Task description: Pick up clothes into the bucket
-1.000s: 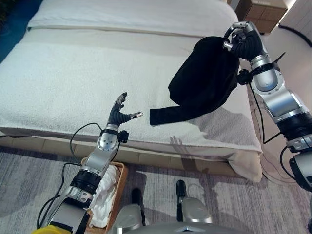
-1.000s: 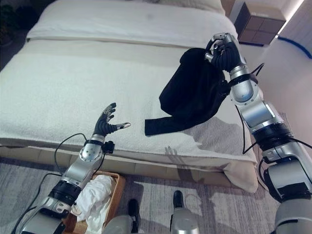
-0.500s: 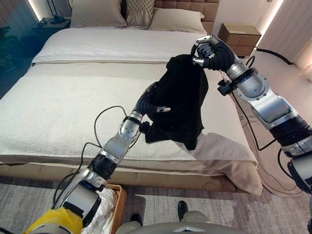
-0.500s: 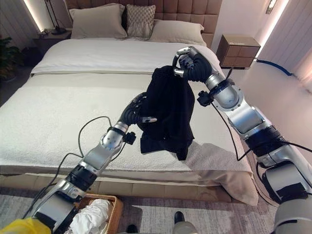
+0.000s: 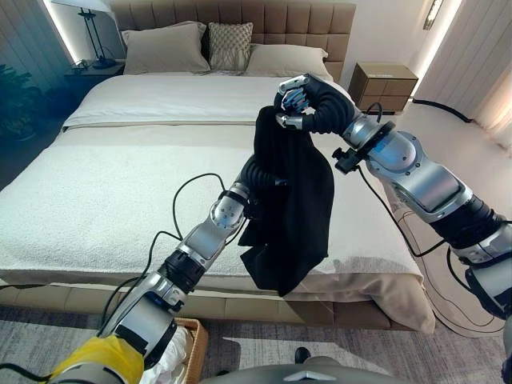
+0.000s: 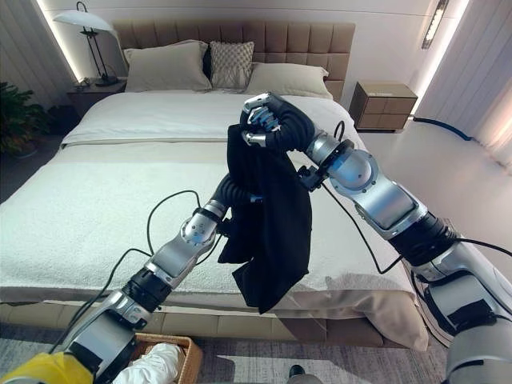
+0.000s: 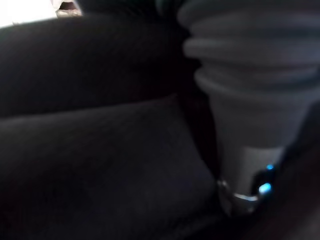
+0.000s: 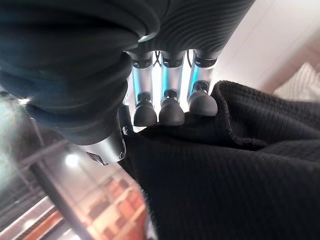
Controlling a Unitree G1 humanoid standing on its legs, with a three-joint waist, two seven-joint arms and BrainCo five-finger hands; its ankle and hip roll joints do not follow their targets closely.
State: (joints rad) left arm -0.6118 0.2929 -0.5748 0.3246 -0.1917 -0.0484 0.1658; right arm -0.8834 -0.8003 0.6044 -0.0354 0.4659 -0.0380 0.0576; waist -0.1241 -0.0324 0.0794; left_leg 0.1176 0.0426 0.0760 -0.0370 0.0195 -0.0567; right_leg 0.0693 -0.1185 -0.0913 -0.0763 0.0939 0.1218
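A black garment [image 5: 292, 216] hangs in the air over the bed's near right part, its lower end dangling past the bed's front edge. My right hand [image 5: 308, 100] holds it up by its top edge; its fingertips [image 8: 172, 111] are curled onto the black cloth [image 8: 225, 175]. My left hand [image 5: 254, 172] reaches up into the garment's left side at mid height, and its fingers are buried in the dark cloth [image 7: 100, 150]. The wicker basket [image 6: 189, 354] stands on the floor at the lower left with white clothes [image 6: 152, 372] in it.
The wide bed [image 5: 104, 200] with a white cover lies straight ahead, pillows [image 5: 164, 48] at its head. A wooden nightstand [image 5: 384, 84] stands at the back right and a lamp [image 6: 96, 32] at the back left. Grey carpet runs along the bed's front.
The camera has tilted up. My right hand has raised the black garment off the bed and carried it left. My left hand has risen from the bed's edge into the cloth.
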